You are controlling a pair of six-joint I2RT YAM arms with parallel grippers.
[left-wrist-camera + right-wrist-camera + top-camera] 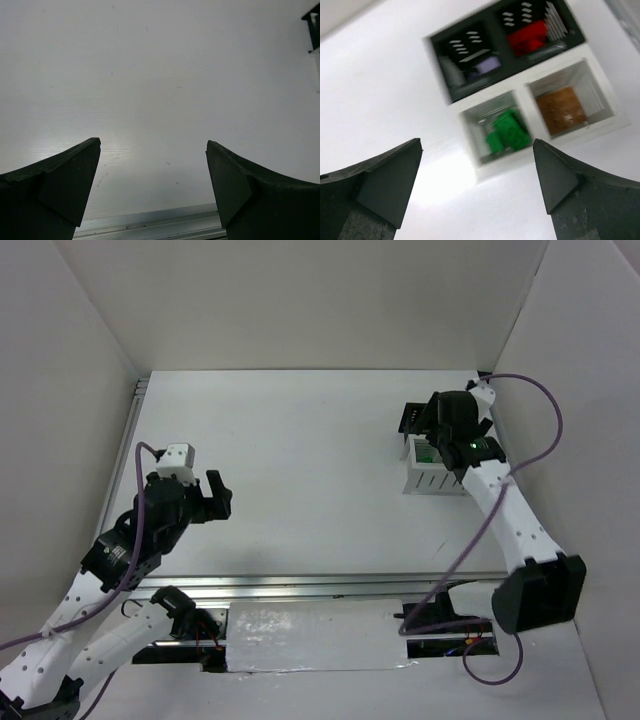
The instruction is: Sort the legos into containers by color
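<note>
In the right wrist view a black bin point(496, 30) holds a lavender brick point(487, 65) in its left compartment and a red brick point(530, 37) in its right. The white slatted bin point(525, 107) next to it holds green bricks point(507, 132) on the left and an orange-brown brick point(563, 107) on the right. My right gripper point(477, 145) is open and empty above the bins. From above, it point(428, 430) hovers over the black bin point(410, 418) and white bin point(435, 480). My left gripper point(222, 495) is open and empty over bare table at the left point(152, 142).
White walls enclose the table on three sides. An aluminium rail point(150, 220) runs along the near edge below the left gripper. A corner of the black bin point(312, 25) shows at the top right of the left wrist view. No loose bricks show on the table.
</note>
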